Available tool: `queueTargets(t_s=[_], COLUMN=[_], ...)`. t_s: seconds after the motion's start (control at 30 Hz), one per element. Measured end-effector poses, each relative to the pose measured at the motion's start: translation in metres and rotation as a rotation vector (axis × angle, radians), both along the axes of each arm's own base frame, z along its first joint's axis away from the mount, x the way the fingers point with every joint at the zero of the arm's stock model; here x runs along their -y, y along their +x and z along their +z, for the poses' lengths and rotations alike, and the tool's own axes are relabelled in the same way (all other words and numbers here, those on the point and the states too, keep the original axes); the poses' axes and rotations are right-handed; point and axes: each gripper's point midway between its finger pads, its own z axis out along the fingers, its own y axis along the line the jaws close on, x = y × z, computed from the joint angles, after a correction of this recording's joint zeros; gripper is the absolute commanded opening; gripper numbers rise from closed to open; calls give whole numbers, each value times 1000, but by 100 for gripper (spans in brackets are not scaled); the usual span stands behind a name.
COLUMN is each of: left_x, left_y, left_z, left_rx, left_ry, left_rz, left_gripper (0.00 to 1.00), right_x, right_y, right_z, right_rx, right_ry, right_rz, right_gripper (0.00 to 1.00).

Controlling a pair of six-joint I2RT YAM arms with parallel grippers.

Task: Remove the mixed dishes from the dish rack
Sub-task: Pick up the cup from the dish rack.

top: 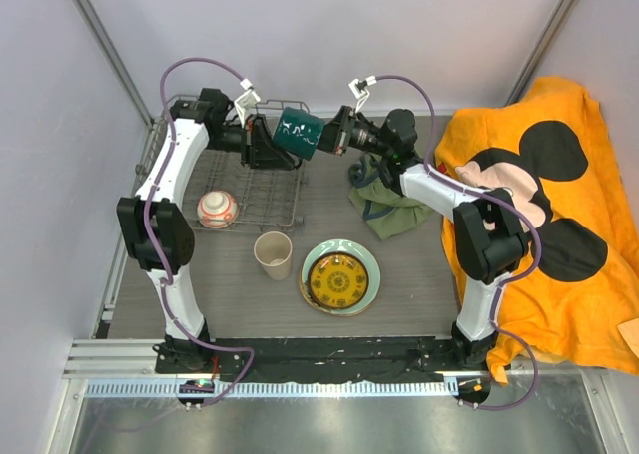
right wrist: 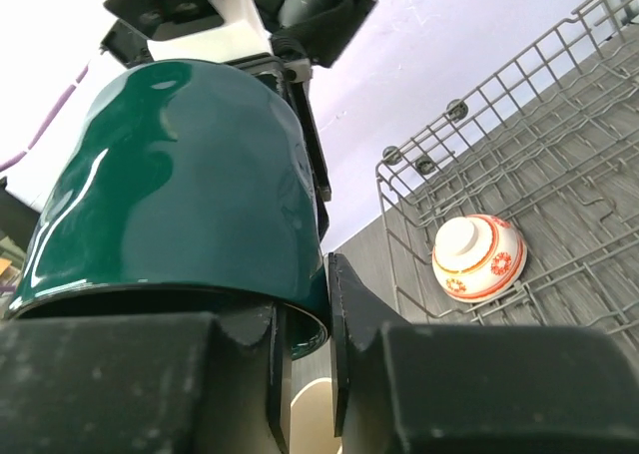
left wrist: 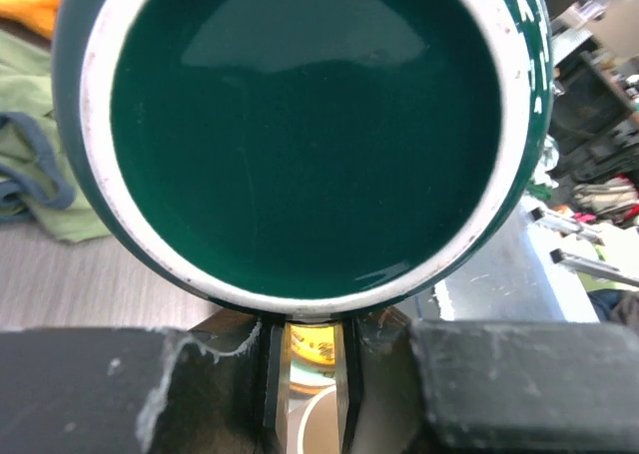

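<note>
The dark green mug [top: 300,133] hangs on its side in the air over the dish rack's [top: 262,191] right edge, between both grippers. My left gripper [top: 272,145] is shut at the mug's base end; its left wrist view is filled by the mug [left wrist: 300,125]. My right gripper [top: 327,137] is shut on the mug's rim [right wrist: 170,195], one finger inside and one outside. The red-and-white bowl [top: 217,209] lies upside down at the rack's near left corner [right wrist: 477,257]. On the table are the beige cup [top: 273,254] and the yellow plate [top: 339,279], stacked on the pale green plate [top: 371,259]. The cream floral plate is out of view.
The olive-green cloth [top: 384,210] lies on the table under my right arm. A large orange cartoon-print cloth [top: 539,175] covers the right side. Grey walls stand close behind the rack.
</note>
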Motion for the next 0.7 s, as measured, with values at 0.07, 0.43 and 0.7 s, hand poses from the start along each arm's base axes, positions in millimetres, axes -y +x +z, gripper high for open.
queueTargets(t_s=[0.07, 0.43, 0.7], left_x=[0, 6, 14], left_y=[-1, -7, -14], left_z=[0, -15, -27], left_rx=[-11, -12, -24], left_ry=[-13, 5, 31], left_rz=[-4, -22, -47], left_gripper=[2, 62, 82], right_x=[1, 1, 2], right_y=[-1, -1, 1], right_z=[2, -1, 0], right_rx=[14, -4, -14], right_ry=[5, 10, 17], right_rz=[10, 4, -7], right_gripper=[2, 1, 1])
